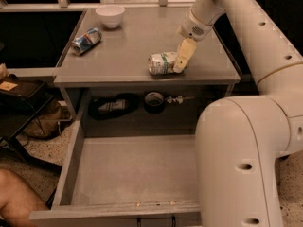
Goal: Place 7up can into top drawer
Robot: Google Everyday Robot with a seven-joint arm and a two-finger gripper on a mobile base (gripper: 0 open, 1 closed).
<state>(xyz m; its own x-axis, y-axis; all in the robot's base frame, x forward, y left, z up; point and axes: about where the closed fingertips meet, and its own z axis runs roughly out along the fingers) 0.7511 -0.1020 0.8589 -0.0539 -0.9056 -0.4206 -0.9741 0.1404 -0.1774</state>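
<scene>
Lying sideways on the cabinet top (137,46), the 7up can (162,63) touches the gripper (182,59), whose state I cannot tell.

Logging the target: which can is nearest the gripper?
The whitish can with green lettering: the gripper is at its right end. The blue-and-silver can lies far to the left, near the bowl.
</scene>
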